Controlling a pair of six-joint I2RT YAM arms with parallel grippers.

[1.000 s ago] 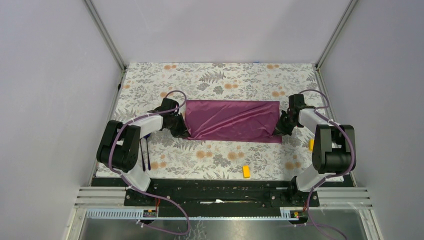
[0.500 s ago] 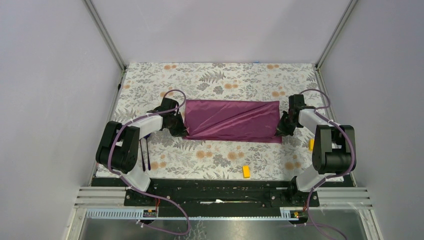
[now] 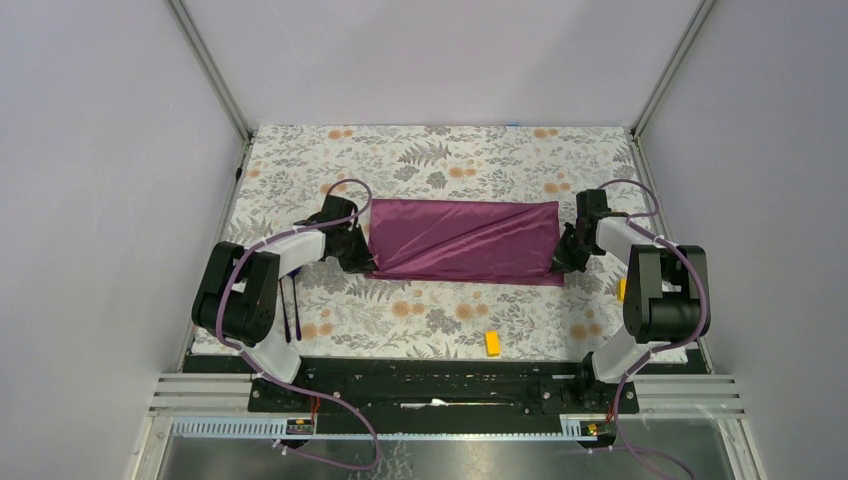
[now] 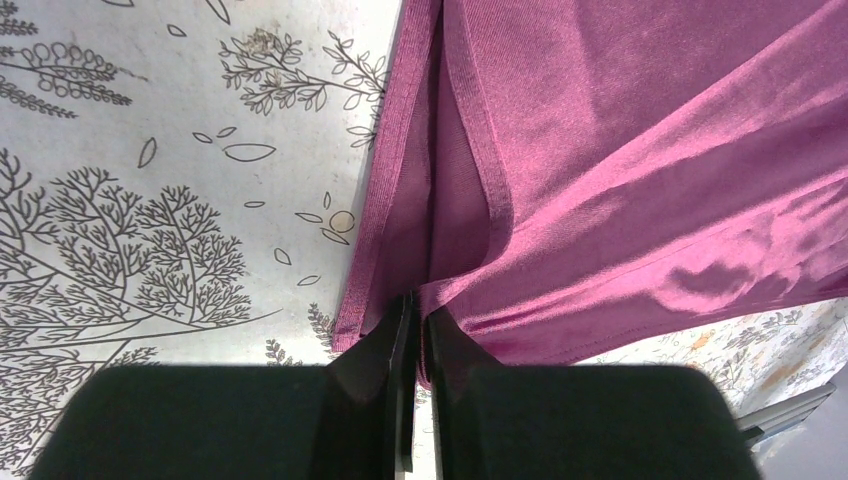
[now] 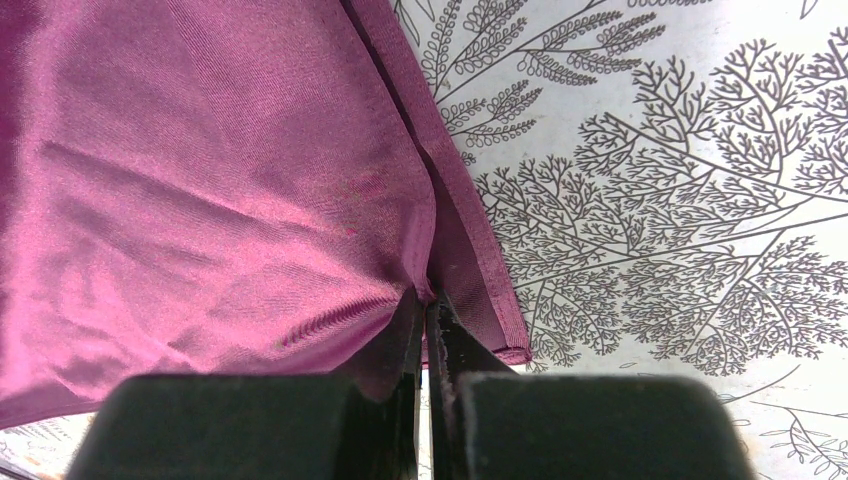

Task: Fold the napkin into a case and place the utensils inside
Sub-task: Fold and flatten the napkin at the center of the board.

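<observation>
The plum-purple napkin (image 3: 465,242) lies folded over into a flat two-layer rectangle in the middle of the floral table. My left gripper (image 3: 368,262) sits at its near left corner. In the left wrist view its jaws (image 4: 420,305) are nearly together, with the folded napkin (image 4: 620,150) edge pinched at the tips. At the near right corner my right gripper (image 3: 558,262) is shut tight on the napkin (image 5: 200,180) hem, seen close in the right wrist view (image 5: 428,300). The utensils (image 3: 286,315), two thin dark sticks, lie on the table beside the left arm.
A yellow block (image 3: 492,343) lies near the table's front edge, right of centre. Another yellow block (image 3: 622,290) is half hidden by the right arm. Grey walls and metal posts (image 3: 215,70) enclose the table on three sides.
The napkin's wrinkled top layer still lies folded over. The right gripper has lowered slightly at the near right corner. The left jaws have eased apart a little.
</observation>
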